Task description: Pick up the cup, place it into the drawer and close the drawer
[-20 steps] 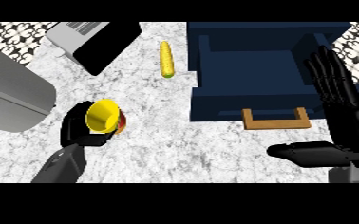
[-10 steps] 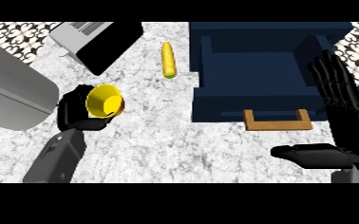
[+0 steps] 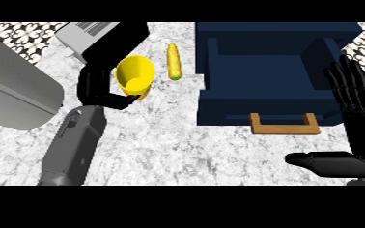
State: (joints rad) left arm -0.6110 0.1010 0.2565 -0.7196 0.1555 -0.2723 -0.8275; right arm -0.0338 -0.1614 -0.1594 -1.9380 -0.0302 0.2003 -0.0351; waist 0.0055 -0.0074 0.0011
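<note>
The cup (image 3: 134, 75), yellow, sits at about ten o'clock on the counter (image 3: 178, 145), grasped in the curled fingers of the left hand (image 3: 100, 88) and seemingly lifted. So the pick-up looks done; placing it in the open drawer (image 3: 274, 84) at two o'clock and shutting that remain. The right hand (image 3: 349, 92) rests at three o'clock, fingers straight. One cup, one drawer with one wooden handle (image 3: 284, 124), one yellow-green vegetable (image 3: 173, 62) at twelve.

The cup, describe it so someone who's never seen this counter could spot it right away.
Start at the open navy drawer on the counter's right side, then look left past the thin yellow-green stick. The cup is held in the left hand: bright yellow, open-mouthed, far wider than the stick.
</note>
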